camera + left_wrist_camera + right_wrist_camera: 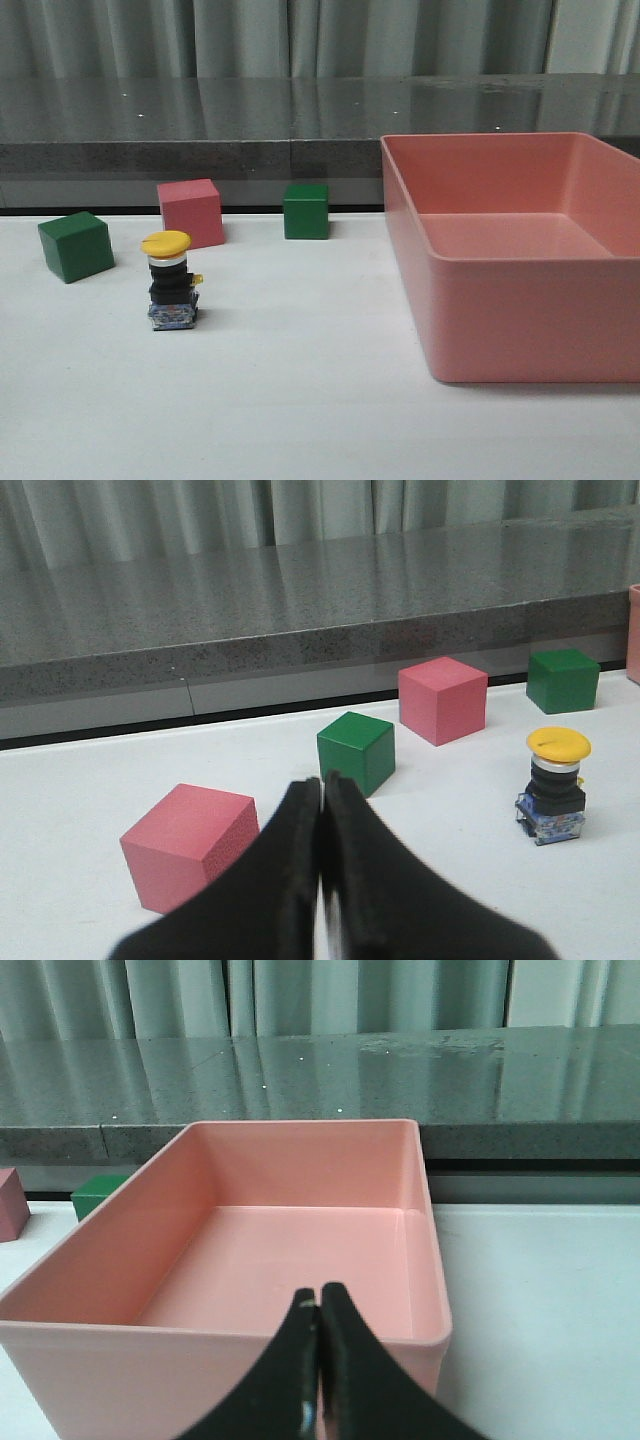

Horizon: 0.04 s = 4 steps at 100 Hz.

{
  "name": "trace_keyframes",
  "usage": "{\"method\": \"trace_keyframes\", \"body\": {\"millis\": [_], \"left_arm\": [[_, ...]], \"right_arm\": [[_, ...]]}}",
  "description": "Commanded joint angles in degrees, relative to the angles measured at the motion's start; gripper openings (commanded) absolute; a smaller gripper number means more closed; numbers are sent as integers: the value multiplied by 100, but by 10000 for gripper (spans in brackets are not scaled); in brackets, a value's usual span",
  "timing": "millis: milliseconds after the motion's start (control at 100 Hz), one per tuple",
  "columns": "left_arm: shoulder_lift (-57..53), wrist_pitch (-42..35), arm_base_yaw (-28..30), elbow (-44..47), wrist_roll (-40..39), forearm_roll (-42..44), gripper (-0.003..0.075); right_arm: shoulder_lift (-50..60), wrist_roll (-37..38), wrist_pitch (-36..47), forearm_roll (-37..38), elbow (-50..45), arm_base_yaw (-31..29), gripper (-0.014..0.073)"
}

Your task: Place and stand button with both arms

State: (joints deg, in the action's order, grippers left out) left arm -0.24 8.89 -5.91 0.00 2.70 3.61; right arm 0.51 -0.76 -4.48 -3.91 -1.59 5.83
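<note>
The button (170,282) stands upright on the white table at the left, yellow cap up, black body on a blue-grey base. It also shows in the left wrist view (553,786), off to the side of and beyond my left gripper (322,780), which is shut and empty, well short of it. My right gripper (319,1298) is shut and empty, in front of the near wall of the pink bin (300,1260). Neither arm shows in the front view.
A pink cube (190,212) and two green cubes (75,245) (306,210) stand behind the button. Another pink cube (190,845) lies close to my left gripper. The large pink bin (520,320) fills the right side. A grey ledge (200,150) runs along the back.
</note>
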Motion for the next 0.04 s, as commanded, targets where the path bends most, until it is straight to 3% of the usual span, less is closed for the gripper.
{"method": "trace_keyframes", "body": {"millis": [0,30], "left_arm": [[-162,-508,7,256,-44,-47,-20],[-162,-508,7,256,-44,-47,-20]], "right_arm": [[103,2,493,55,86,-41,-76],[103,2,493,55,86,-41,-76]]}}
